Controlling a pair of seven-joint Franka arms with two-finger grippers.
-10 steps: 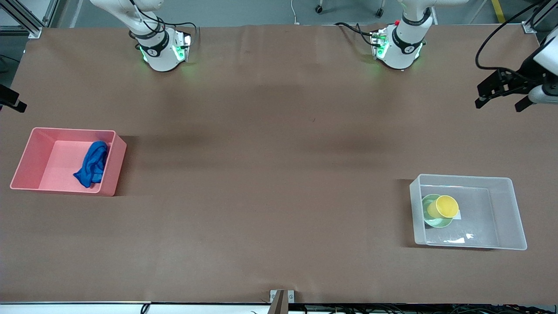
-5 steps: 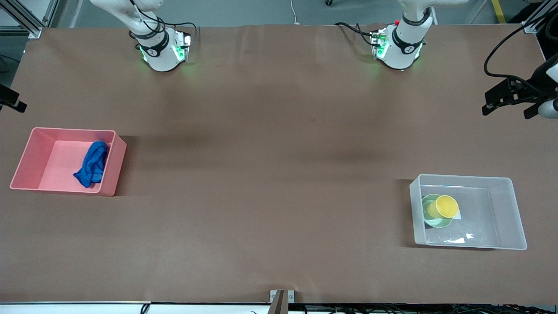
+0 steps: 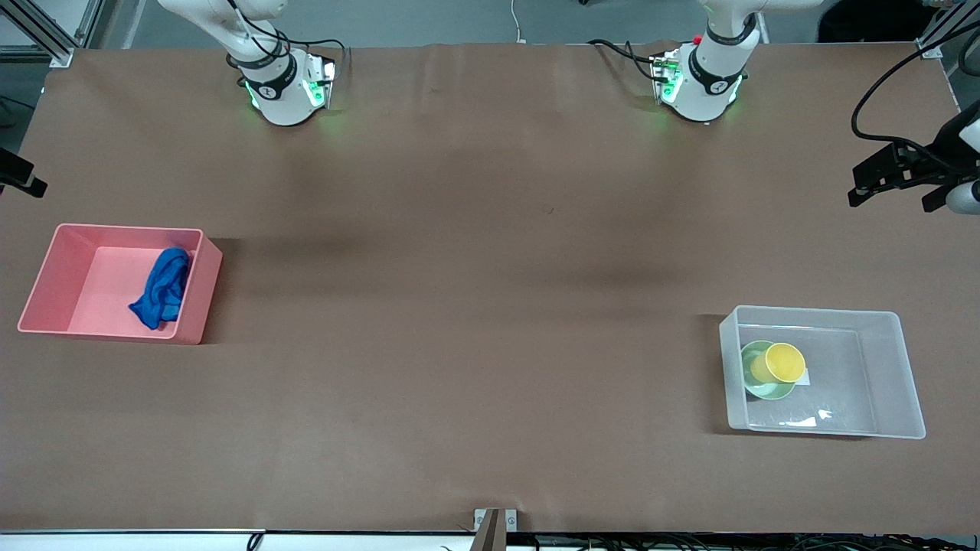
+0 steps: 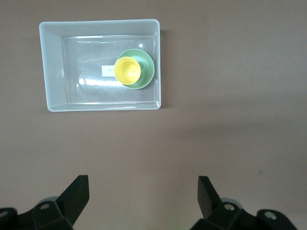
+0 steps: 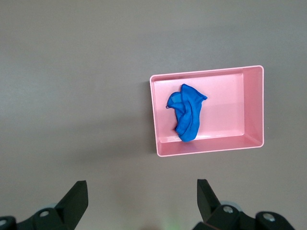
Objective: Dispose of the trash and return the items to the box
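Blue cloth [image 3: 161, 288] in pink bin [image 3: 57, 261]; both grippers empty.

two bins, one pink bin [image 3: 47, 282] and one clear box [image 3: 896, 367]; one blue cloth [image 3: 162, 288], one yellow cup [image 3: 779, 362], one green bowl [image 3: 754, 386]

brown table [image 3: 490, 306], matte surface, faint creases. pink bin [image 3: 46, 287] sits directly on it toward right arm's end. clear box [image 3: 896, 375] sits directly on it toward left arm's end, nearer front camera than pink bin. the two stand well apart, wide bare stretch of table between. two robot bases [image 3: 287, 96] mounted along table edge farthest from front camera. small metal bracket [image 3: 495, 520] at table edge nearest front camera.
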